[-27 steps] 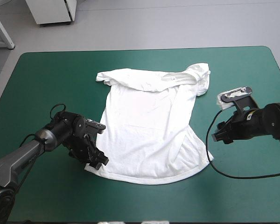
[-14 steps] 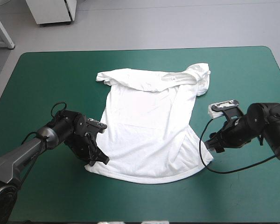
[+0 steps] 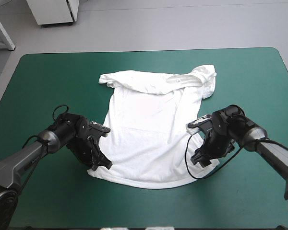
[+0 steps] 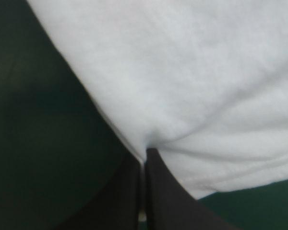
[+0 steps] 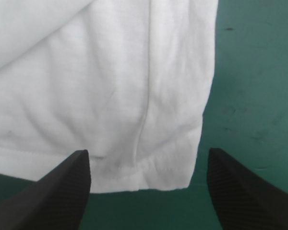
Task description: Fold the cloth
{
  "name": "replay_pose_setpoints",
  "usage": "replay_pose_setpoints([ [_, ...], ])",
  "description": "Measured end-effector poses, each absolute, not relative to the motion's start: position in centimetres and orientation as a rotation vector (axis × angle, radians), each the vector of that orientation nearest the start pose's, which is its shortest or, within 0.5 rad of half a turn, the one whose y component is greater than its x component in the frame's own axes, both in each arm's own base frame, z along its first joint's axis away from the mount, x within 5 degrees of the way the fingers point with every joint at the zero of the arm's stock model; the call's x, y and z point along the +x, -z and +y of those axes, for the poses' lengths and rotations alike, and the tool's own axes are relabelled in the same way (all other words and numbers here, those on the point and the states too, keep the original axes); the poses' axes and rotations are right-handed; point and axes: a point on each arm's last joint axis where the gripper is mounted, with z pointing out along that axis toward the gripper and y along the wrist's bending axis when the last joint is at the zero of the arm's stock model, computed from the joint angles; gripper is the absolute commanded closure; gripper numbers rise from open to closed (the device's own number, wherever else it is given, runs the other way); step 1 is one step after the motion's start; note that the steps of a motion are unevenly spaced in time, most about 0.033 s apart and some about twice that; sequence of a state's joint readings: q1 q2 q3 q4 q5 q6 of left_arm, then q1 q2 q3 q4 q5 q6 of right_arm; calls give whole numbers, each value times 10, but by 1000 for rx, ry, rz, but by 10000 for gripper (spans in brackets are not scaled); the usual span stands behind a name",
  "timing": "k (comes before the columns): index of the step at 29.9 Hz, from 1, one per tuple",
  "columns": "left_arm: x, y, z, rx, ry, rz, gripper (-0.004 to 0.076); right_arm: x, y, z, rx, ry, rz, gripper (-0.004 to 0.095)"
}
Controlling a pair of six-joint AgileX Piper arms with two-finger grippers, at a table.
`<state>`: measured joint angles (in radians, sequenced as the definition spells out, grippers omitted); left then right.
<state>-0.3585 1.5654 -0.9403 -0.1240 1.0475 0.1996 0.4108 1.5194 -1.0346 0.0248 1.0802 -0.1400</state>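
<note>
White short-sleeved T-shirt (image 3: 153, 134) spread flat mid-way on the teal-green tabletop (image 3: 48, 76), collar toward 12 o'clock.
The left end effector (image 4: 145, 152), with black fin-shaped fingers, is clamped on the hem corner at the shirt's 7 o'clock. The right end effector (image 5: 147, 150) sits over the hem corner at 5 o'clock, fingers wide apart, gripping nothing.

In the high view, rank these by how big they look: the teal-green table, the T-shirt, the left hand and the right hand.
1. the teal-green table
2. the T-shirt
3. the left hand and the right hand: they look about alike, so they are not ranked.
</note>
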Motion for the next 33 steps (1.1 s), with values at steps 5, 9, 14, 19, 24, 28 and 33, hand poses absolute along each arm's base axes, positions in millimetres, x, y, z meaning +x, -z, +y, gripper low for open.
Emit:
replay_pose_setpoints([
  [5,242,-206,-101,780,167,3063,734,260,-224,108,-815,70,2960,296],
  [9,242,-205,-101,780,167,3063,734,265,-214,107,-836,119,2984,368],
  [14,243,-205,-101,786,167,3061,734,265,-209,112,-859,57,3026,644],
  [19,243,-205,-101,786,167,3062,734,264,-207,116,-883,-15,3052,920],
  [24,243,-207,-101,794,163,3058,734,264,-207,118,-889,-41,3056,921],
  [28,245,-223,-103,792,179,3024,734,264,-214,118,-860,-53,3043,921],
  [33,246,-300,-105,761,219,2800,734,264,-259,119,-765,-94,2937,921],
])
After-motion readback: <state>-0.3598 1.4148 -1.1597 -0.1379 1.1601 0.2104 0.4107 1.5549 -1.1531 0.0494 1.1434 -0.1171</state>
